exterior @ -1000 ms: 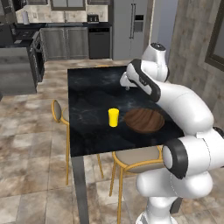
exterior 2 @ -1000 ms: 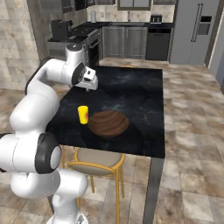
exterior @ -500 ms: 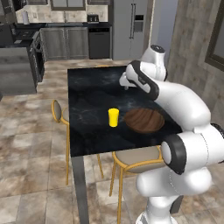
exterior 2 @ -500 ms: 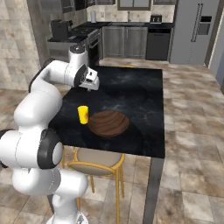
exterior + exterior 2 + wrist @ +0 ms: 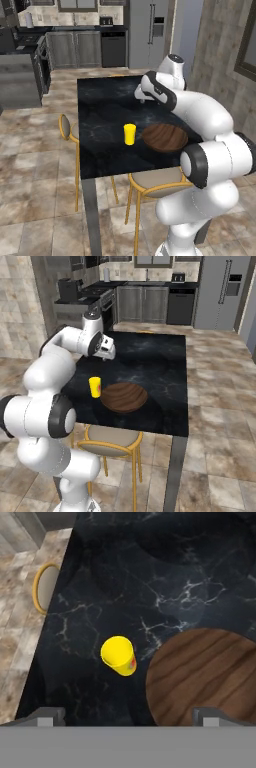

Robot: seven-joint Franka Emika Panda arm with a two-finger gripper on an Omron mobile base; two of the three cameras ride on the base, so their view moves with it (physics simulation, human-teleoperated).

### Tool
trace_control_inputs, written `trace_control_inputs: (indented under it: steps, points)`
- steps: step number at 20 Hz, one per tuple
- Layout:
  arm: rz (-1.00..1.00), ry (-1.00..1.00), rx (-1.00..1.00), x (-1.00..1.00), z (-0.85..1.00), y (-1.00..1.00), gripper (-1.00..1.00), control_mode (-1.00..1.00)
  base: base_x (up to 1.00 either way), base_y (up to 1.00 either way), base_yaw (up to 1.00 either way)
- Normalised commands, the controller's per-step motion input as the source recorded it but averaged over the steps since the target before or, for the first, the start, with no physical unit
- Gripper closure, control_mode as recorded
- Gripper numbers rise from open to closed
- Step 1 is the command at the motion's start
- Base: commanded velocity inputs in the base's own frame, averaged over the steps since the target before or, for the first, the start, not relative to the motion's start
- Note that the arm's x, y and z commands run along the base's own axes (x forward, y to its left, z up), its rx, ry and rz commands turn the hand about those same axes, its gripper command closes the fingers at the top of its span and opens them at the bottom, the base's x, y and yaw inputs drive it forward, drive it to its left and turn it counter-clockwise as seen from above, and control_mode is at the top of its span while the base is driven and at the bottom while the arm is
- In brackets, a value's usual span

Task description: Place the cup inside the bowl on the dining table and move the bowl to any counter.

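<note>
Yellow cup: the cup stood upright on the black marble desk, centre of the left base view, just beside the bowl and apart from it; in the hand view it sat lower left of centre.
Wooden bowl: the bowl lay right of the cup near the desk's near edge, nothing inside it; in the right base view it was at mid-frame, with the cup to its left.
Jaws: the gripper hung above the desk, further up the frame than the cup in the left base view and at upper left in the right base view. The jaws stood wide apart and held nothing; the two fingertips showed far apart at the bottom of the hand view.
Done: nothing as yet, judging by the layout; the cup was outside the bowl and the bowl was on the dining desk.
Left: the jaws must come down around the cup, lift it and set it in the bowl, and the bowl must then go to a kitchen counter, seen at the upper left of the left base view, well apart from the dining desk.
Nearby: a chair with a yellow frame was tucked under the near edge.
</note>
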Motion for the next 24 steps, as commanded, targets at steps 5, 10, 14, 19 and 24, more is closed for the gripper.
trace_control_inputs:
  steps: [5,10,14,19,24]
  points:
    - [0.0,0.0,0.0,0.06,-0.25,0.0,-1.0,-1.0,0.0,0.0,0.0]
    - [0.0,0.0,0.0,0.05,-0.23,0.01,-1.0,-1.0,0.0,0.0,0.0]
    - [0.0,0.0,0.0,0.03,-0.23,0.05,-1.0,-1.0,0.0,0.0,0.0]
    - [0.0,0.0,0.0,0.1,-0.2,0.08,-1.0,-1.0,0.0,0.0,0.0]
    - [0.0,0.01,0.0,0.09,-0.1,0.17,-1.0,-1.0,0.0,0.0,0.0]
